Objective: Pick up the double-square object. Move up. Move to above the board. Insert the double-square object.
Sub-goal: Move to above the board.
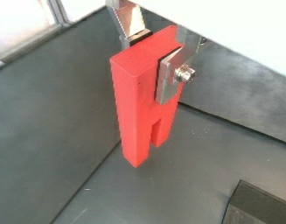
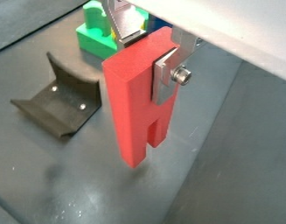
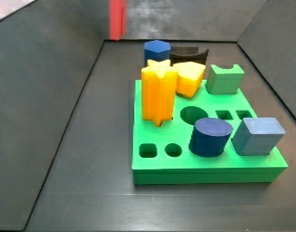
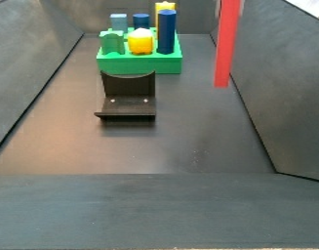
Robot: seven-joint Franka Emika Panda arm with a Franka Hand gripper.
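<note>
Between the flat silver finger plates of the end effector (image 1: 155, 54), in a wrist view, hangs the tall, slim, matte red double-square object (image 1: 143, 105); the plates are closed onto its upper part and its long axis runs straight down from them, its slotted lower end clear of the dark bench (image 1: 63, 114).

Seen in a wrist view that takes in more of the floor, the end effector (image 2: 153, 51) clamps the same red bar (image 2: 138, 101), which hangs upright with its foot off the floor. Beyond the bar a corner of the large bright green board (image 2: 96, 39) shows, and the dark L-shaped fixture (image 2: 58, 92) stands on the floor beside the bar, between it and the board.

From a side view, the red bar (image 3: 116, 18) appears only as a vertical strip well behind the board (image 3: 205, 168), lifted and off to one side of it.

Across the bench in a side view, the bar (image 4: 228, 41) hangs upright and well apart from the board (image 4: 139, 61), with the fixture (image 4: 128, 98) in front of the board. My judgement is that the coming move is a level carry toward the board, keeping the bar vertical.
</note>
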